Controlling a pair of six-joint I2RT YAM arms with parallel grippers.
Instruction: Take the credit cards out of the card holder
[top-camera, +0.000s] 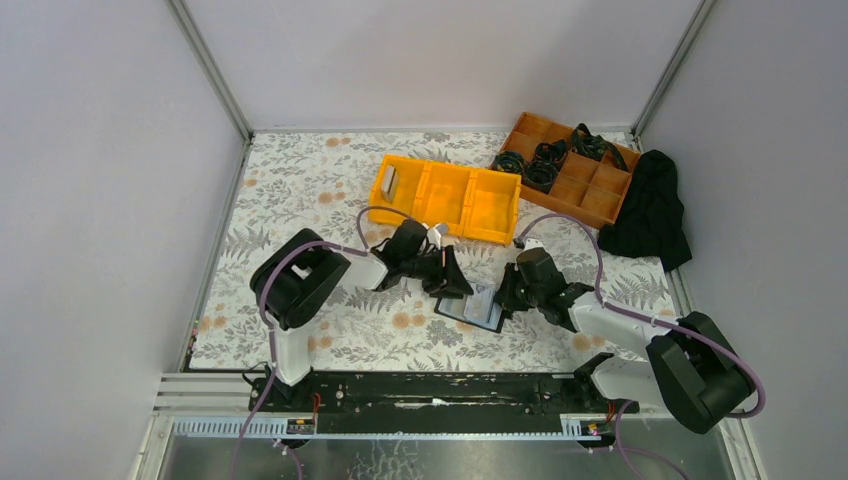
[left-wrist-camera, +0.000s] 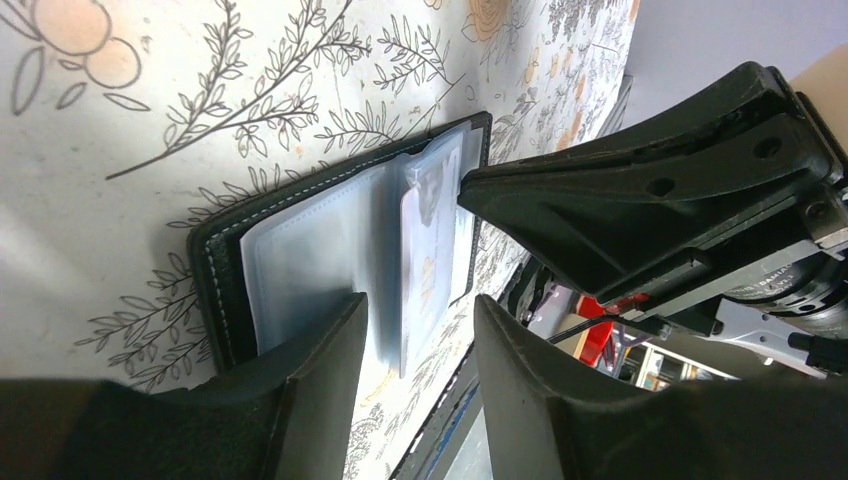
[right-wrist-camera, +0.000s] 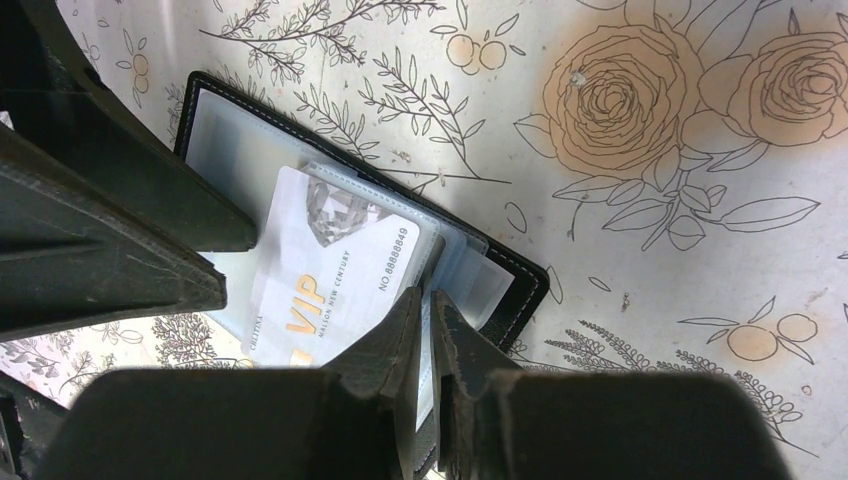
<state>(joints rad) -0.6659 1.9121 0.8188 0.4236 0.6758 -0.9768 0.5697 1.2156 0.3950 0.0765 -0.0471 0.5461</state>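
Jaws nipped narrow on the card holder, the right gripper must anchor it while the left gripper, jaws parted, is at the credit card but not gripping it.

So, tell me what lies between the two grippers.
The open card holder, a card showing in its sleeve; the top view shows it.

On the floral-patterned table, a yellow three-compartment bin sits near the far edge. A brown divided tray holding black coiled cords occupies the far right corner, with a crumpled black cloth just beside it.
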